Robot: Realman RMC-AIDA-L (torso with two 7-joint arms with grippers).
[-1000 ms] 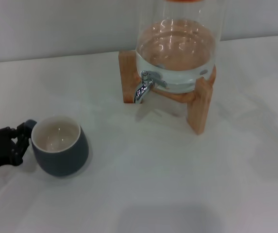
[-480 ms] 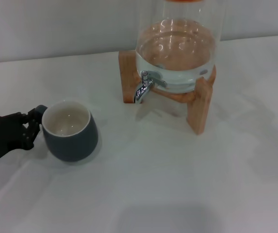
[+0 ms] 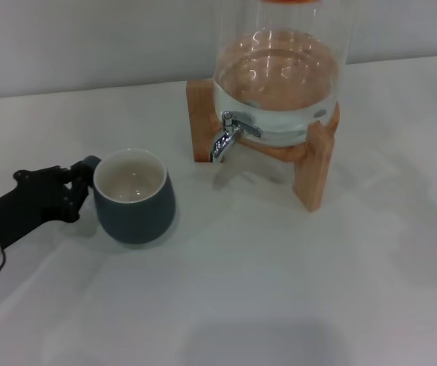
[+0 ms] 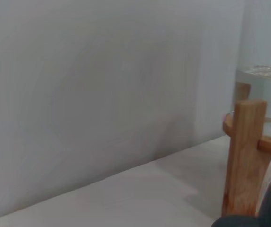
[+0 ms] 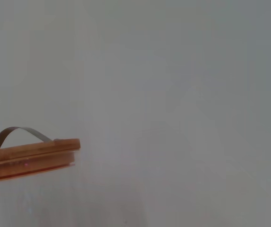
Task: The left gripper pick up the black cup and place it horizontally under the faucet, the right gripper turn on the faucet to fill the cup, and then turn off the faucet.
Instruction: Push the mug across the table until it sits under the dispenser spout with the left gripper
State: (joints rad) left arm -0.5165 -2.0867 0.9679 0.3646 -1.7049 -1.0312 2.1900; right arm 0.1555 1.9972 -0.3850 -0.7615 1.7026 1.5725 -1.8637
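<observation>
Cup transport is what I judge to be in hand. From the head view I have the left gripper (image 3: 72, 192) closed on the small loop handle of the black cup (image 3: 134, 197), fingers pinched on it from the cup's left side. The cup is upright, mouth up, cream interior showing and dry. I cannot tell whether its base rests on the bench (image 3: 279, 290) or hangs just clear of it.

Position of the cup: left of and nearer to me than the faucet (image 3: 224, 139), near it but not under it — the spout points down at bare bench. A handle hold keeps the fingers off the rim and out of the stream, which I take to be the reason for it.

The faucet is fitted low on the glass dispenser (image 3: 279, 76), which holds water and sits on a wooden stand (image 3: 313, 164); no water is running. The left wrist view shows one leg of that stand close by, with the cup's edge at the frame corner.

Right gripper: not visible in any view. Its wrist camera shows only a plain wall and a wooden lid with a metal handle (image 5: 31, 158).

Remaining, in my judgement — bring the cup under the spout, then open and close the faucet.
</observation>
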